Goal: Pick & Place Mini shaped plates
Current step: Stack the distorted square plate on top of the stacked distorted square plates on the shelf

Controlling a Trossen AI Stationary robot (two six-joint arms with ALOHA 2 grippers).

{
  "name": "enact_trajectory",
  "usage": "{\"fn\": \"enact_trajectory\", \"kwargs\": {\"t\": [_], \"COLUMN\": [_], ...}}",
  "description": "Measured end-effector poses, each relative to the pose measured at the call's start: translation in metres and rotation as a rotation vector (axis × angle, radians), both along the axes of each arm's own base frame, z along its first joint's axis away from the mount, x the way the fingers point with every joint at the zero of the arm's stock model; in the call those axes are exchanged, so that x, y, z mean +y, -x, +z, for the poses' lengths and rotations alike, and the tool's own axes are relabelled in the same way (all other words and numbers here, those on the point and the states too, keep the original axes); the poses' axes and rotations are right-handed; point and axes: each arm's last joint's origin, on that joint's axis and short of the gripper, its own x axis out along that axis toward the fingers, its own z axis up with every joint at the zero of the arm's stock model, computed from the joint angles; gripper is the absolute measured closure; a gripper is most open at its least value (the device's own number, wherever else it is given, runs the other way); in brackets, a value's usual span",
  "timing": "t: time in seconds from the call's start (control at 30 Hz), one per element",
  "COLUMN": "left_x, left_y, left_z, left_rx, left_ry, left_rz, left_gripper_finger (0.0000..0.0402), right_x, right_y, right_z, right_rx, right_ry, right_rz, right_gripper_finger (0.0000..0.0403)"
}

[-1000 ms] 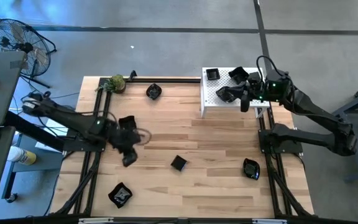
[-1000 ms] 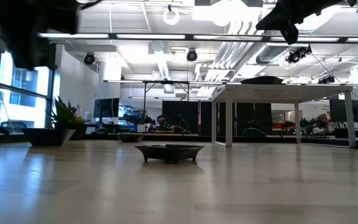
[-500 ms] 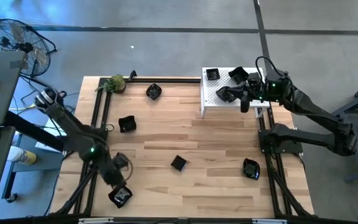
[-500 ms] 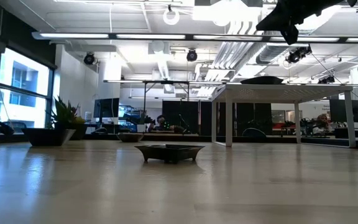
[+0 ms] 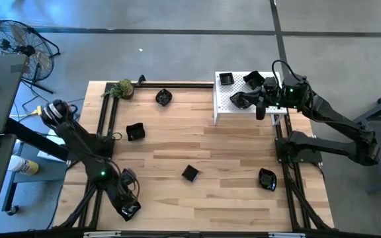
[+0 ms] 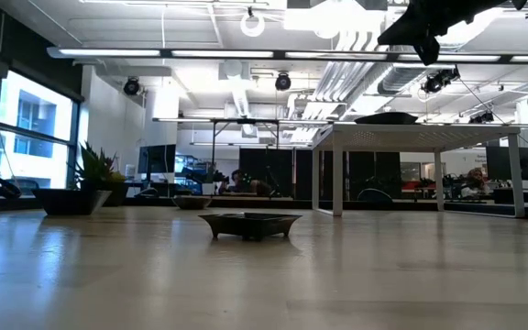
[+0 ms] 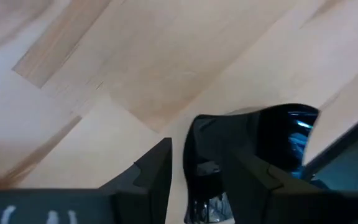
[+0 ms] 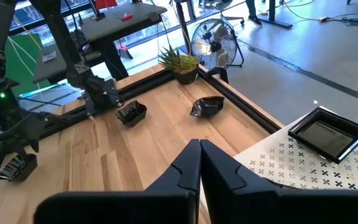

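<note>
A wooden table [image 5: 230, 155] seen from above, with a small white perforated stand [image 5: 233, 99] at its far right. Three glossy black mini shaped plates sit on or over the stand: a square one [image 5: 226, 79] at its far left corner, another [image 5: 253, 80] to the right of it, and a third [image 5: 242, 100] nearer the middle, just beside the right gripper [image 5: 260, 109]. That gripper hangs above the stand with its fingers pressed together, holding nothing that can be seen.

Five plates lie on the bare wood, well apart from each other: one at the far edge near a green leafy ball [image 5: 163, 98], one on the left side [image 5: 135, 132], one near the middle [image 5: 190, 173], one at the near right [image 5: 266, 179], and one at the near left corner [image 5: 128, 208].

The left gripper [image 5: 126, 198] is low over that near left plate. Its wrist view shows the dark fingers [image 7: 157, 171] spread apart, with the plate's rim [image 7: 253, 140] between them but not clamped.

Judged from this layout, the task is under halfway: three plates appear placed, five are left, and a pick of the near left plate seems about to begin
</note>
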Motion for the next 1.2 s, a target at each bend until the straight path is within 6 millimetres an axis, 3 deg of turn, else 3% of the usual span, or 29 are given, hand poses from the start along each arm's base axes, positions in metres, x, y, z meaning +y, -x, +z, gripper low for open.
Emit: {"fn": "enact_trajectory", "kwargs": {"t": [0.37,0.63,0.73,1.0,1.2], "left_x": [-0.007,-0.006,-0.002,0.034,0.087], "left_y": [-0.005,-0.005,-0.003,-0.007,-0.025], "left_z": [-0.013,-0.007,0.001,0.033,0.061], "left_rx": [0.011,-0.030,-0.067,-0.165,-0.332], "left_ry": [-0.019,0.000,0.005,0.017,0.016], "left_rz": [-0.034,-0.056,-0.037,0.058,0.214], "left_gripper_finger": [0.0282,0.0387,0.0392,0.0398,0.0400], "right_x": [0.000,0.000,0.000,0.000,0.000], "right_y": [0.000,0.000,0.000,0.000,0.000], "right_z": [0.000,0.000,0.000,0.000,0.000], "right_rx": [0.000,0.000,0.000,0.002,0.000], "right_ry": [0.000,0.001,0.001,0.007,0.005], "right_rz": [0.000,0.000,0.000,0.002,0.007], "right_gripper_finger": [0.0399,0.0401,0.0399,0.0401,0.0397]}}
